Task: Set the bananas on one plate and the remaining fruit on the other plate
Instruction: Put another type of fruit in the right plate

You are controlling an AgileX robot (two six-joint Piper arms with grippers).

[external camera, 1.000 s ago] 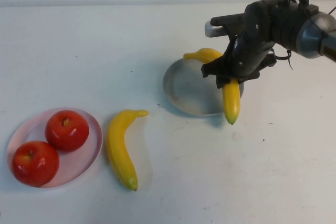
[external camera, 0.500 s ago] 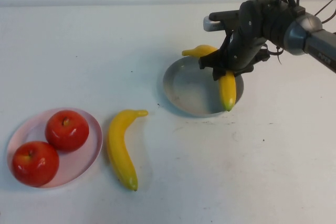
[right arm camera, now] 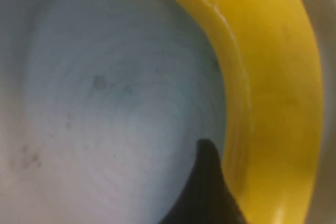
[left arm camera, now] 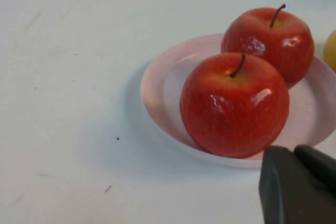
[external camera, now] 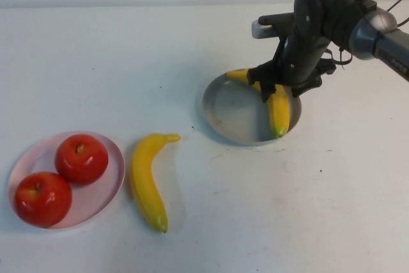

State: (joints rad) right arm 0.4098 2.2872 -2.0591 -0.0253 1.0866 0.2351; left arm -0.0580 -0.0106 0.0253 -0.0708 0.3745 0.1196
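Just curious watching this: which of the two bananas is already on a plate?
The banana under the right end effector, lying on the grey-blue plate. The other banana lies on the table.

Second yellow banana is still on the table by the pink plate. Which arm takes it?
Probably the right. The loose yellow banana lies beside the pale pink plate, but the left gripper, shut, sits still by that plate. The right gripper hangs over the grey-blue plate on the far side, around the first banana.

Looks like a lab test bench: bare white counter [external camera: 96,62], plain pale wall behind, cabled black robot arm [external camera: 358,27], glossy plastic-looking fruit on plates.
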